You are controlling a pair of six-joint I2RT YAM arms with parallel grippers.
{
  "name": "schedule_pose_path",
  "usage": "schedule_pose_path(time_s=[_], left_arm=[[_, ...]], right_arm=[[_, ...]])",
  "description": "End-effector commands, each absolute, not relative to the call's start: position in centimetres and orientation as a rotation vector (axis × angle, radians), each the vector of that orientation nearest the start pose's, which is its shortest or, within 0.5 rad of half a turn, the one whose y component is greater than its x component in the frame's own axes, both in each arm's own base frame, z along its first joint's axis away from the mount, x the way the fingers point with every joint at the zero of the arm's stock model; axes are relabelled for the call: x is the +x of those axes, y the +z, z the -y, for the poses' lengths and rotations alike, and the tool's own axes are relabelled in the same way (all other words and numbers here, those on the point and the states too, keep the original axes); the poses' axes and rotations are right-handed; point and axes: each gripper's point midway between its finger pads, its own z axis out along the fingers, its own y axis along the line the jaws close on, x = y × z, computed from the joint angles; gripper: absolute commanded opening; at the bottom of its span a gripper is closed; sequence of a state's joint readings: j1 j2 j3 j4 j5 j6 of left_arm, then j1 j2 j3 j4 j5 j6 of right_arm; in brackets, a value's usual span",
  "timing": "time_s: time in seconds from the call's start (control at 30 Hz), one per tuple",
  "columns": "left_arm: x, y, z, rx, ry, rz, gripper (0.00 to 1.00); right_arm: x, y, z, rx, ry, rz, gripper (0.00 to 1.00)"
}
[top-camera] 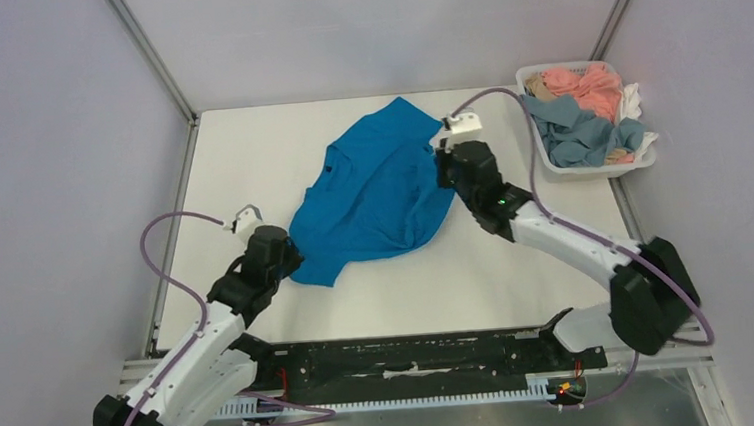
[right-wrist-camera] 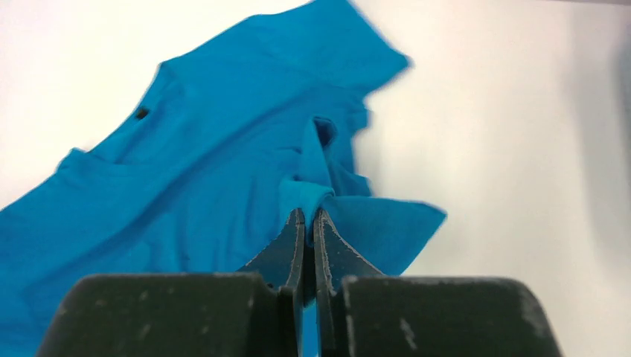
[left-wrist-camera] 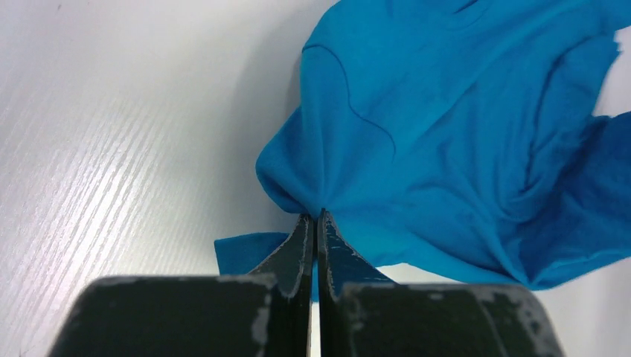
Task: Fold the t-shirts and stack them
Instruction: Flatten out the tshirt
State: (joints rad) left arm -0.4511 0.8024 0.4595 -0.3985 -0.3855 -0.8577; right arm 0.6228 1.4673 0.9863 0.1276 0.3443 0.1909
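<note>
A blue t-shirt point(top-camera: 376, 188) lies crumpled and partly spread in the middle of the white table point(top-camera: 248, 152). My left gripper point(top-camera: 294, 262) is shut on the shirt's lower left edge; in the left wrist view the gripper point(left-wrist-camera: 315, 216) pinches a fold of the blue t-shirt point(left-wrist-camera: 461, 126). My right gripper point(top-camera: 442, 166) is shut on the shirt's right edge; in the right wrist view the gripper point(right-wrist-camera: 307, 213) pinches a bunched fold of the blue t-shirt point(right-wrist-camera: 208, 171).
A white basket point(top-camera: 600, 165) at the back right holds several crumpled shirts, pink point(top-camera: 585, 86) and grey-blue point(top-camera: 578, 129). A metal frame post point(top-camera: 157, 63) stands at the back left. The black rail point(top-camera: 413, 356) runs along the near edge.
</note>
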Motion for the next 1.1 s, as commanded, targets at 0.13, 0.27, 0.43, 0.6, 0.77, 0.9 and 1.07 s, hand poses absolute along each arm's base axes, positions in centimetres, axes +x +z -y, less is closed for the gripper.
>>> schedule_pose_path(time_s=[0.13,0.27,0.43,0.6,0.77,0.9,1.07], left_arm=[[25.3,21.8,8.2,-0.626,-0.486,-1.862,0.02],[24.3,32.7,8.1,-0.526,-0.609,-1.638,0.02],[21.5,43.8,7.3,-0.458,-0.722,-1.425,0.02],[18.1,52.6,7.4,-0.331,-0.837,-1.25,0.02],[18.6,56.1,6.3,-0.346,-0.761,-1.212,0.02],[22.0,56.7,5.4,-0.417,-0.621,-1.229,0.02],[30.4,53.6,5.6,-0.507,-0.346,-1.356,0.02]], right_arm=[[33.8,26.3,-14.1,0.016,0.213,-1.696,0.0],[31.8,34.5,-12.5,0.064,0.265,-1.514,0.0],[28.7,44.4,-10.4,0.088,0.313,-1.333,0.0],[25.4,50.7,-9.8,0.038,0.394,-1.228,0.0],[25.6,52.4,-8.1,0.09,0.308,-1.234,0.0],[27.6,51.5,-8.1,0.095,0.21,-1.283,0.0],[33.3,48.0,-9.1,0.1,0.074,-1.398,0.0]])
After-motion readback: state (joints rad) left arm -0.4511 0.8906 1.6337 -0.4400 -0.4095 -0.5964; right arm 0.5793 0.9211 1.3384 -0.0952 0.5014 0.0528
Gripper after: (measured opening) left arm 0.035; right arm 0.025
